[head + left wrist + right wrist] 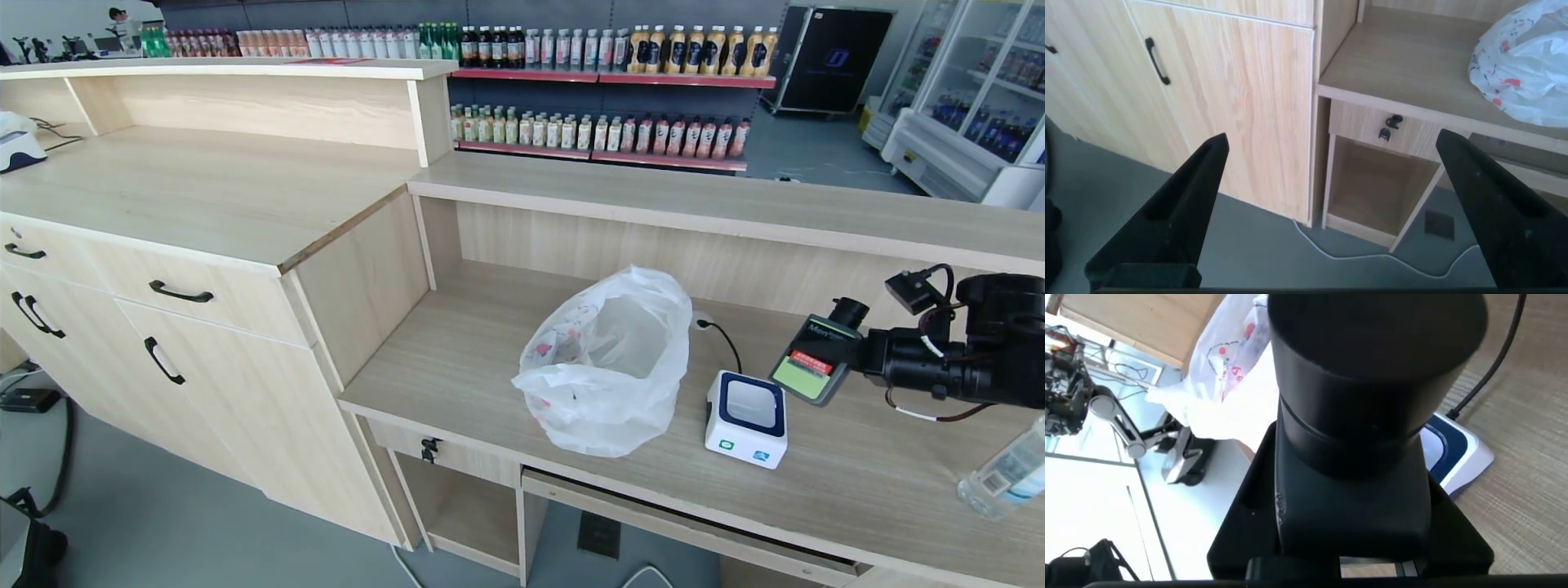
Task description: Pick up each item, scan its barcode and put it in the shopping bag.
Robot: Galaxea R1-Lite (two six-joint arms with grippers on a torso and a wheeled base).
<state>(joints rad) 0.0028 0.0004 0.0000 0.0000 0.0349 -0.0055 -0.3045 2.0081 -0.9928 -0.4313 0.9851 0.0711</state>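
My right gripper [853, 347] is shut on a flat dark bottle [812, 361] with a green and red label. It holds the bottle tilted in the air, just right of and above the white and blue barcode scanner [747, 416]. The translucent shopping bag [608, 359] stands open on the lower counter to the scanner's left. In the right wrist view the dark bottle [1323, 531] is up close, with the scanner [1462, 449] and the bag [1233, 359] behind it. My left gripper [1331, 143] hangs open and empty, low in front of the cabinet, with the bag [1527, 57] up at the counter's edge.
A clear water bottle [1008, 474] stands on the counter at the far right. The scanner's black cable [722, 335] runs to the back wall. A raised counter [204, 188] with drawers stands to the left, and an open shelf recess [1380, 188] lies under the lower counter.
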